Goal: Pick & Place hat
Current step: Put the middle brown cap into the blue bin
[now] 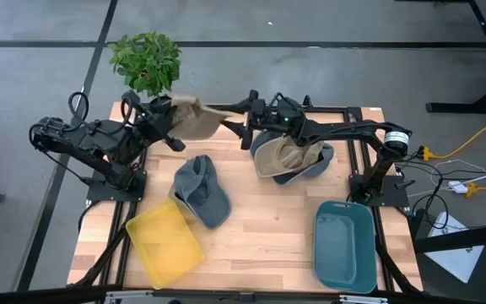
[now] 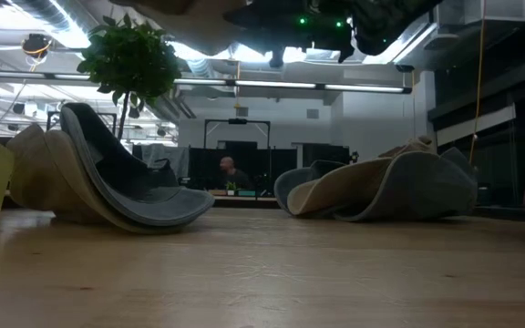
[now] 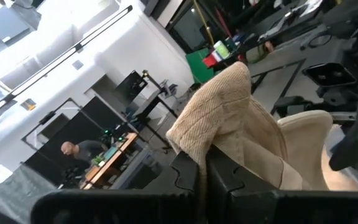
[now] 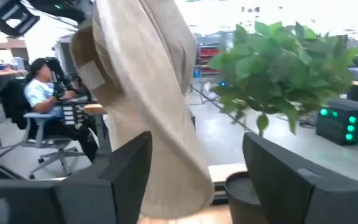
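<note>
The left gripper (image 1: 173, 125) is up off the surface (image 1: 260, 236) at the back, near the plant (image 1: 146, 61), clenched on a tan hat (image 1: 194, 116). In the left wrist view its fingers (image 3: 194, 180) pinch a fold of the corduroy-like cloth (image 3: 229, 118), and the hat hangs in the air between the two arms.

The right gripper (image 1: 247, 114) reaches across from the right toward that same hat. Its jaws stand apart: the right wrist view shows the two dark fingers (image 4: 126, 171) spread wide with the hat's cloth (image 4: 148, 99) hanging down between them, not pinched. The plant's leaves (image 4: 284, 68) show just behind it.

On the surface lie more hats. A grey-blue hat (image 1: 202, 192) rests near the middle, tipped up on its side in the low view (image 2: 126, 182), with another tan shape just behind it. A pile of tan and blue hats (image 1: 292, 159) sits under the right arm; in the low view it shows as a low heap (image 2: 381, 187) on the right.

At the front, a yellow bin (image 1: 164, 242) lies at an angle on the left and a teal bin (image 1: 345, 245) on the right; neither has a hat in it.

A person (image 4: 42, 93) sits in a chair in the room beyond, and another person (image 2: 230, 169) shows far behind the surface.
</note>
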Controlling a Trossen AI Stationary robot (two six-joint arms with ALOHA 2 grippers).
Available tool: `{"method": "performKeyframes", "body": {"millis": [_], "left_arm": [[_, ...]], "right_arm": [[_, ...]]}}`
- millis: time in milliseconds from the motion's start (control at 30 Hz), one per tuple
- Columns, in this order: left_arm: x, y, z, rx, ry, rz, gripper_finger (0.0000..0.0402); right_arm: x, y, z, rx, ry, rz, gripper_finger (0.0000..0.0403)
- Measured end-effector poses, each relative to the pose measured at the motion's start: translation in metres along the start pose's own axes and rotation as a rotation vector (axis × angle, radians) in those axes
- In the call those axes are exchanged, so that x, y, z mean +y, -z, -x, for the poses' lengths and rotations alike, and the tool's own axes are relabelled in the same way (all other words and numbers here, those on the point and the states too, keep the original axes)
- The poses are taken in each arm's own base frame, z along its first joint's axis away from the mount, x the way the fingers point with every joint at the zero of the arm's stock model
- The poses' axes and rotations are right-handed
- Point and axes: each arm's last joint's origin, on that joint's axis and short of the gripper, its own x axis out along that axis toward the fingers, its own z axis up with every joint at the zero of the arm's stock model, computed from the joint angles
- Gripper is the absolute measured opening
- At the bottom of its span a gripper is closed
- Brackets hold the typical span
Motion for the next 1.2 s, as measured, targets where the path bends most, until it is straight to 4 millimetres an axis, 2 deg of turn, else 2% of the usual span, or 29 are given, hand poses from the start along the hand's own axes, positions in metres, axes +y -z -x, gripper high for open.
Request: {"method": "performKeyframes", "body": {"millis": [167, 333, 400, 500, 633, 733, 900, 967, 1033, 1200], "left_arm": [[-0.001, -0.001, 0.0, -0.019, 0.025, 0.015, 0.0003], [-0.001, 0.0, 0.0, -0.019, 0.024, 0.014, 0.0003], [-0.001, 0.0, 0.0, -0.015, 0.02, 0.01, 0.0007], [-0.002, 0.002, 0.0, -0.006, 0.022, -0.014, 0.0027], [-0.005, 0.004, 0.003, -0.003, 0.039, -0.049, 0.0073], [-0.006, 0.004, 0.007, 0.004, 0.028, -0.05, 0.0112], [-0.005, 0.004, 0.015, 0.043, -0.036, -0.053, 0.0167], [-0.005, 0.004, 0.018, 0.056, -0.058, -0.054, 0.0181], [-0.004, 0.004, 0.02, 0.063, -0.07, -0.056, 0.0189], [-0.005, 0.004, 0.021, 0.059, -0.064, -0.068, 0.0195]], "right_arm": [[0.0, 0.0, 0.0, 0.006, 0.001, -0.001, 0.0172], [0.0, 0.002, 0.0, 0.02, 0.0, 0.001, 0.0047], [0.0, 0.003, 0.0, 0.033, -0.001, 0.009, 0.0018], [0.0, 0.007, 0.0, 0.076, 0.001, 0.009, 0.0021], [-0.002, 0.014, 0.001, 0.154, 0.062, 0.03, 0.0013], [-0.007, 0.021, 0.004, 0.244, 0.239, 0.068, 0.0013], [-0.018, 0.026, 0.019, 0.424, 0.675, 0.176, 0.0013], [-0.018, 0.024, 0.024, 0.48, 0.713, 0.19, 0.0013], [-0.015, 0.021, 0.027, 0.525, 0.588, 0.164, 0.0013], [0.006, 0.013, 0.028, 0.645, -0.051, 0.025, 0.0013]]}}
